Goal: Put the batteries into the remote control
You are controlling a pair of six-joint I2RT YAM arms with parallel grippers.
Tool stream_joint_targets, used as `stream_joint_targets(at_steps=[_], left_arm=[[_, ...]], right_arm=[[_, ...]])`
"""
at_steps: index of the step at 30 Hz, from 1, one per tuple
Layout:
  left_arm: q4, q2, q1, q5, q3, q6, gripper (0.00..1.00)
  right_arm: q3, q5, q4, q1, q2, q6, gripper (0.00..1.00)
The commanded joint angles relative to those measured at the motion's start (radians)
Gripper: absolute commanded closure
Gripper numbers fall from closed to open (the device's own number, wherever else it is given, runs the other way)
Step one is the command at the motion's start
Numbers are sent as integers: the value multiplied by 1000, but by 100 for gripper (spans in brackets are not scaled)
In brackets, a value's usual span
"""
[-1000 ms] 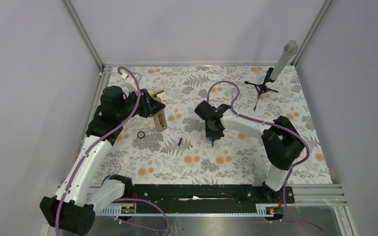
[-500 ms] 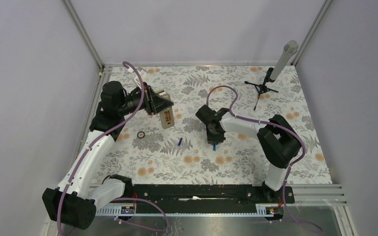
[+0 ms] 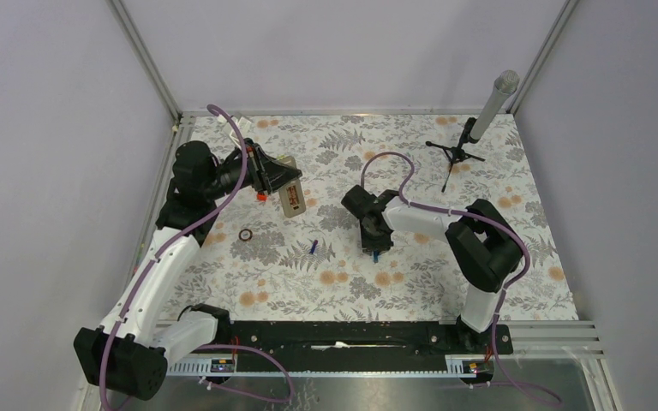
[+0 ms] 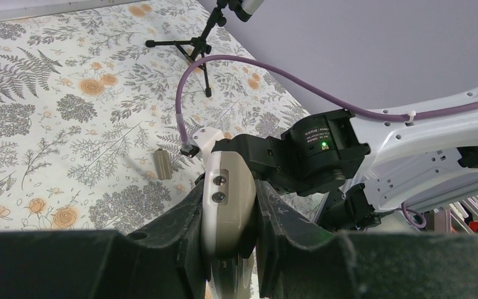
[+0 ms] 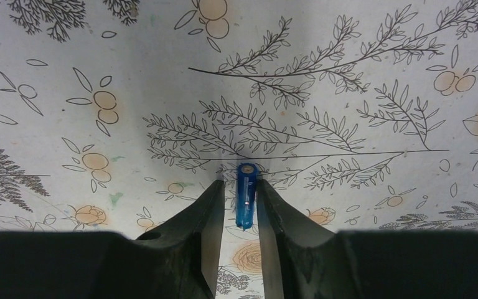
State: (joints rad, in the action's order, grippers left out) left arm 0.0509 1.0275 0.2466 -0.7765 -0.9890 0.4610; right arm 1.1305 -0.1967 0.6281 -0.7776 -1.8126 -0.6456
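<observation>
My left gripper is shut on the remote control and holds it off the table at the back left. In the left wrist view my fingers clamp its grey-tan back. My right gripper points down at mid table. One blue battery stands tilted between its fingertips. The right finger touches it and a thin gap shows on the left, with the jaws narrowly open. That battery also shows in the top view. The second battery lies loose on the cloth.
A small grey cover piece lies on the floral cloth behind the remote. A dark ring and a small orange-red block lie at the left. A microphone on a tripod stands back right.
My left arm has swung the remote up and to the right, baring the orange-red block. My right gripper has crept toward the near edge, and the battery between its fingers shifted with it.
</observation>
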Motion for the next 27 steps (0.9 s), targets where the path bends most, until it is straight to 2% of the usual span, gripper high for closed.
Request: stream_joint_targets(at_steps=[1,8,14,21,27], left_arm=[[-69,-24,-3,24,3,10,100],[-52,-11,-3,57,7,38,100],[-84,50,13,70,25,160,100],[-132,176,66,83,-8,304,100],[-174,257,99,92,-40,375,100]], right_arm=[[-27,3,-16,17,-17,-31,69],[-38,-72,-45,23,16,-47,87],[46,-119,-73,23,192,27,89],[190,44,-203,24,379,127,89],[223,207,-392,24,469,191,88]])
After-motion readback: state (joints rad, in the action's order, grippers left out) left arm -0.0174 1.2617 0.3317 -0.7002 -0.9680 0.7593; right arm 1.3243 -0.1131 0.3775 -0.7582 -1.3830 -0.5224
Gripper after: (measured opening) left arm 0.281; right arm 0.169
